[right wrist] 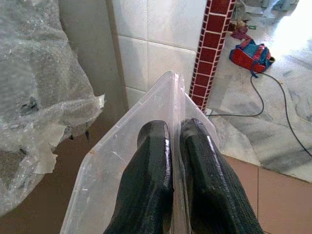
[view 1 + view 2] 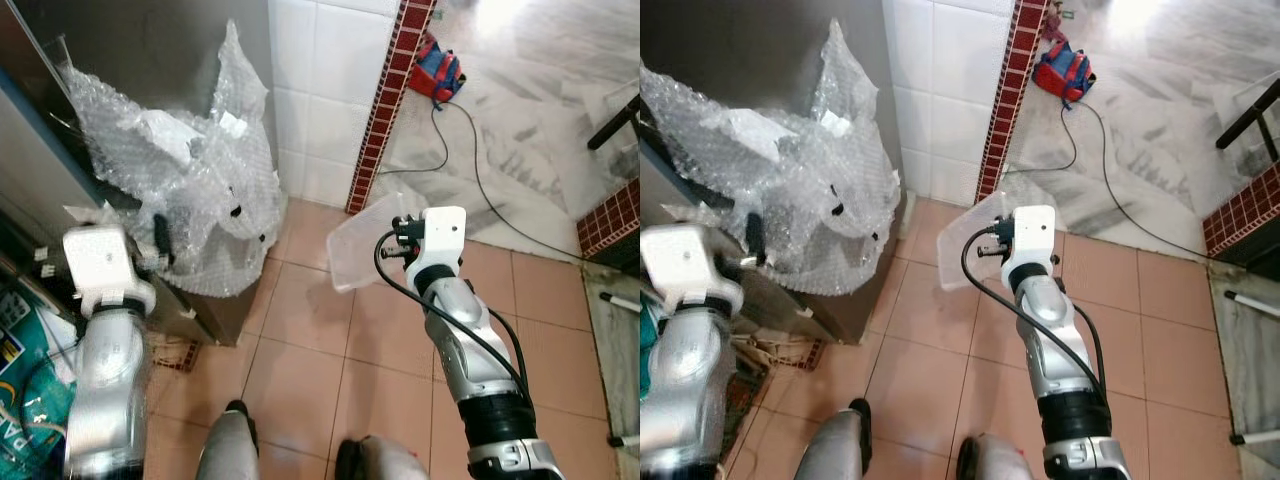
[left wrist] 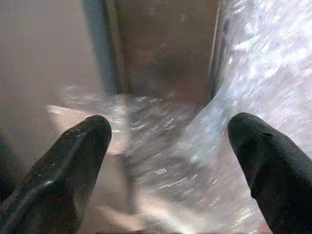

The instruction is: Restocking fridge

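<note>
Clear, smooth plastic tray (image 1: 146,141), crinkled glossy bubble wrap (image 2: 190,190), brushed grey metal fridge (image 2: 140,50), matt terracotta floor tiles (image 2: 320,350), glossy white wall tiles (image 2: 320,90), polished marble floor (image 2: 530,110)

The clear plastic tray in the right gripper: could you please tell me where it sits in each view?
Left eye: clear plastic tray at centre, over the floor.
Right eye: at centre.
Right wrist: centre, its wall pinched between the jaws.
Left wrist: bubble wrap instead.
Shared landmark: red brick column.
</note>
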Robot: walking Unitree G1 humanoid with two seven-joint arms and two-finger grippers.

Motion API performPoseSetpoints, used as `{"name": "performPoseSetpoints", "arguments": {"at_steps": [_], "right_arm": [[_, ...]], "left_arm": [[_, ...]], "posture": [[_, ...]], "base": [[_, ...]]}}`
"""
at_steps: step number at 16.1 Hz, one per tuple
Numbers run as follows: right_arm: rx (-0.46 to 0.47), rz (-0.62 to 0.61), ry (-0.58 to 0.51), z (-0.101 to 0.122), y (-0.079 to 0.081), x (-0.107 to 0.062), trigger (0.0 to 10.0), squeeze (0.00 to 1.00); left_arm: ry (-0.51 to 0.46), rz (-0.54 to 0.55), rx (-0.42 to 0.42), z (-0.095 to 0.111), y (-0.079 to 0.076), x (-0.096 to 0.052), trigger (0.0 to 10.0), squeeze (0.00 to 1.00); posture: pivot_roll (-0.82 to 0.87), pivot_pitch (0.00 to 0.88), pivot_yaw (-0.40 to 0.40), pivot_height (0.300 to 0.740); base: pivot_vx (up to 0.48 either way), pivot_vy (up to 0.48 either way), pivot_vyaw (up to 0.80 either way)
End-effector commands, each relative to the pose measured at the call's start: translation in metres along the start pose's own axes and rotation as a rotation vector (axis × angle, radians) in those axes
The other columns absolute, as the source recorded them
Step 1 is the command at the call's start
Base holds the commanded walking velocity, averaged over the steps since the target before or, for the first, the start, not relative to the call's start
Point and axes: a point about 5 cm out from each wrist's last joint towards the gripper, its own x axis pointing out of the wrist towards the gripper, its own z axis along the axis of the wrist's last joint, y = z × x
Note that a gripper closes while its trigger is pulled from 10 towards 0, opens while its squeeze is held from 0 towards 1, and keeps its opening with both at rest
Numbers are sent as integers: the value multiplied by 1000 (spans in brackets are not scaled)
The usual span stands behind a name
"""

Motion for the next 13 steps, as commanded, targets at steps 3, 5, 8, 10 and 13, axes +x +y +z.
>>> {"name": "performPoseSetpoints", "arguments": {"at_steps": [3,5,8,10,13], "right_arm": [[-13,-11,-12,3,-2,1,10000,0],[-8,-10,-19,6,-2,0,10000,0],[-8,-5,-21,7,-1,1,10000,0],[-10,-4,-21,7,-2,1,10000,0],[-20,-3,-16,5,-2,3,10000,0]], "left_arm": [[-4,-48,-6,-3,-1,11,10000,0],[-21,-42,-4,-1,-3,17,10000,0],[-67,20,-21,6,-1,31,10000,0],[-76,17,-22,7,-2,31,10000,0],[-105,151,-11,8,11,25,10000,0]], "posture": [[107,169,-93,740],[108,169,-95,740],[99,164,-100,740],[98,163,-99,740],[101,158,-90,740]], "base": [[0,0,0],[0,0,0],[0,0,0],[0,0,0],[0,0,0]]}}
